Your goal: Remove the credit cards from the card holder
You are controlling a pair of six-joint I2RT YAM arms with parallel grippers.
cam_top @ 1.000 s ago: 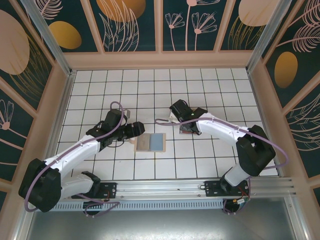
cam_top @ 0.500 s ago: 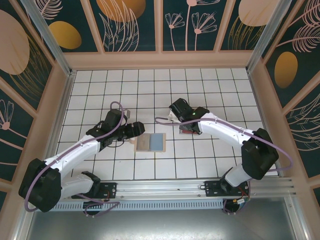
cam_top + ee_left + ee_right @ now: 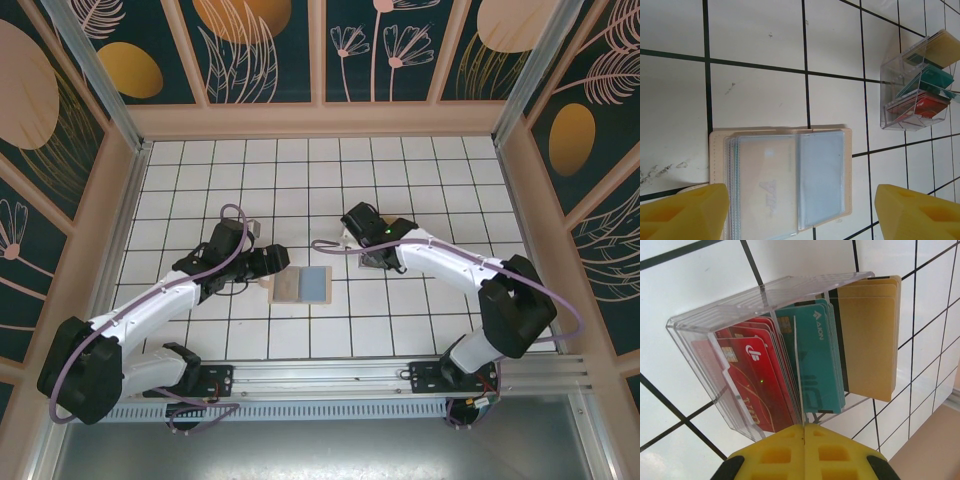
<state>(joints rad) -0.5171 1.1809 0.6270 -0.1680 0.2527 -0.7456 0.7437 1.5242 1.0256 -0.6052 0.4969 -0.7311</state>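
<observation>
The white tiled worktop (image 3: pixel 300 170) carries everything, with the left arm (image 3: pixel 160 300) reaching in from the near left and the right arm (image 3: pixel 450 262) from the near right. The tan card holder (image 3: pixel 298 285) lies open and flat near the middle of the worktop, between the two arms and just in front of the left arm's tip. Its clear sleeves face up, and a light blue card (image 3: pixel 821 177) sits inside the right-hand sleeve.

Well to the right of the holder stands a clear plastic rack (image 3: pixel 890 95), tilted, with three compartments. Red cards (image 3: pixel 757 385) fill one end, teal cards (image 3: pixel 812 355) the middle and yellow cards (image 3: pixel 870 340) the other end.

The left jaws stand wide apart and grip nothing. Their yellow fingers (image 3: pixel 685 210) sit at either side of the card holder's near edge, and do not touch it. The right jaws are pressed together on the rack's lower edge under the red and teal cards.
</observation>
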